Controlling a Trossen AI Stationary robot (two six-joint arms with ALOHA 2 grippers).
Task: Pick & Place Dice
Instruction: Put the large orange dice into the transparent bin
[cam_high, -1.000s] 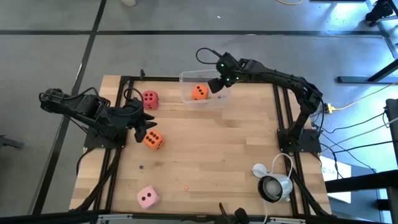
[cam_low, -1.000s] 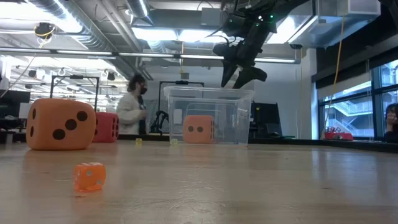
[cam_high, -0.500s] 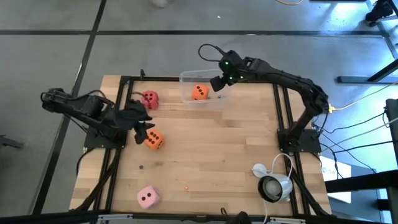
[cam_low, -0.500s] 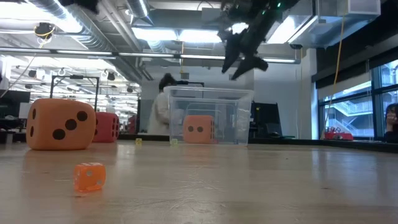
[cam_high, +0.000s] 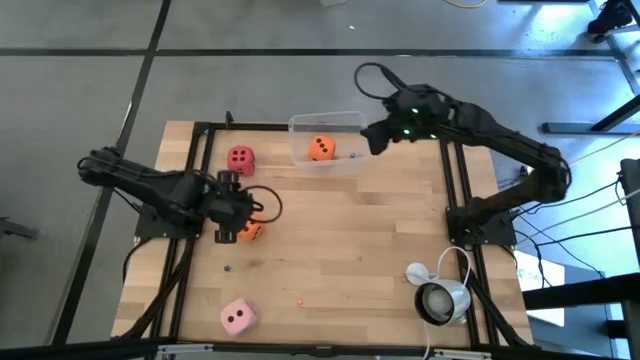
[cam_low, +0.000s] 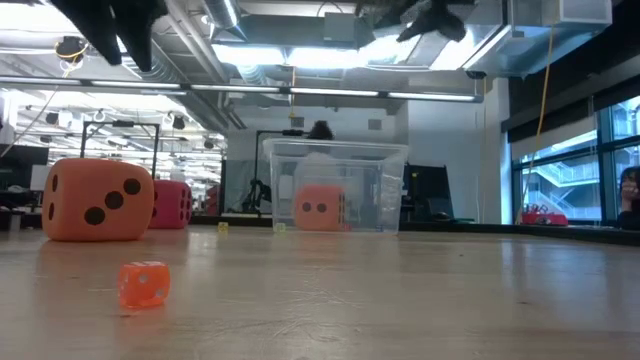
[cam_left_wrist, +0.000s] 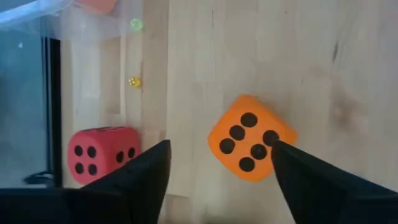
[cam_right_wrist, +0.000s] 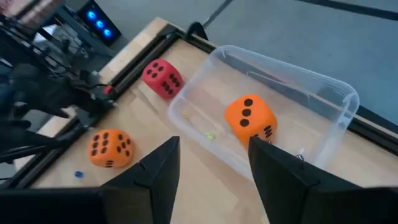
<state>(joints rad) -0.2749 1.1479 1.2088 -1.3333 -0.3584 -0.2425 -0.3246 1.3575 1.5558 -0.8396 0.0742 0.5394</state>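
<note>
One orange die (cam_high: 254, 231) sits flat on the table under my left gripper (cam_high: 237, 215). That gripper is open and hovers above it, its fingers standing either side of the die (cam_left_wrist: 252, 140) in the left wrist view. The red die (cam_high: 240, 158) rests near the far left. The pale pink die (cam_high: 237, 317) lies by the near edge. The second orange die (cam_high: 320, 148) lies inside a clear plastic container (cam_high: 345, 122) at the far edge. My right gripper (cam_high: 373, 137) is open and raised just right of the container (cam_right_wrist: 323, 93).
A tiny translucent orange die (cam_low: 145, 283) lies close to the low camera. A round white-grey device with a cable (cam_high: 440, 300) sits at the near right corner. Black frame rails (cam_high: 200, 150) run along the table's left and right sides. Bare wood spans the middle.
My left gripper has come down and now stands over the orange die. My right gripper has risen and drawn away from above the container toward the right. No die has moved.
</note>
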